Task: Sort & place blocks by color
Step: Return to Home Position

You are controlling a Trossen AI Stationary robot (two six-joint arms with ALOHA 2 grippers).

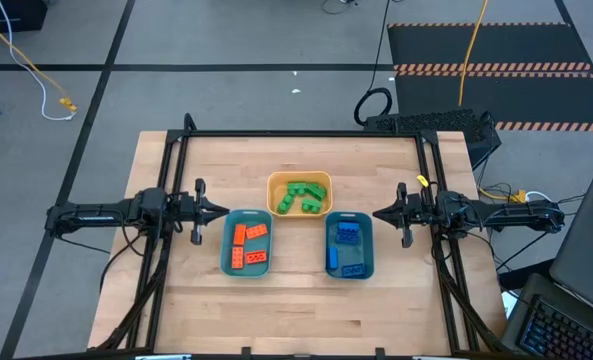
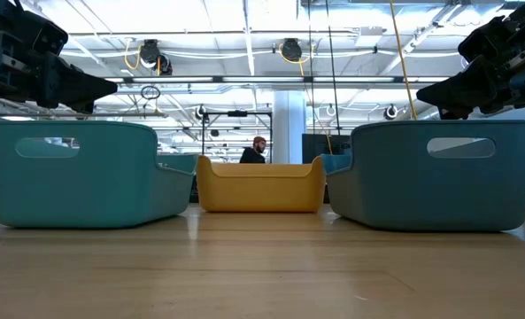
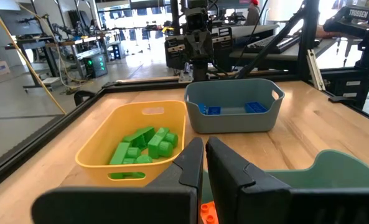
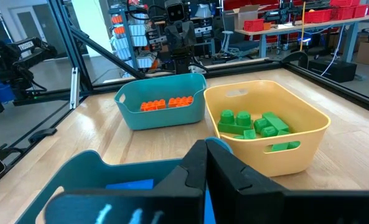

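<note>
Left gripper (image 1: 216, 211) at 9 o'clock and right gripper (image 1: 381, 214) at 3 o'clock hang pinched closed, empty. Sorting looks finished: orange blocks (image 1: 257, 258) in the 8 o'clock teal bin (image 1: 225, 245), green blocks (image 1: 302, 197) in the 12 o'clock yellow bin (image 1: 272, 195), blue blocks (image 1: 347, 234) in the 4 o'clock teal bin (image 1: 371, 250). Their long axes vary: some 12-to-6, some 3-to-9.

Blocks (image 1: 303, 196) in 3 bins (image 1: 298, 176) mid-table (image 1: 296, 320): 1 behind, 2 front.

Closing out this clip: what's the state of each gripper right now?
Left gripper: closed, holding nothing.
Right gripper: closed, holding nothing.
</note>
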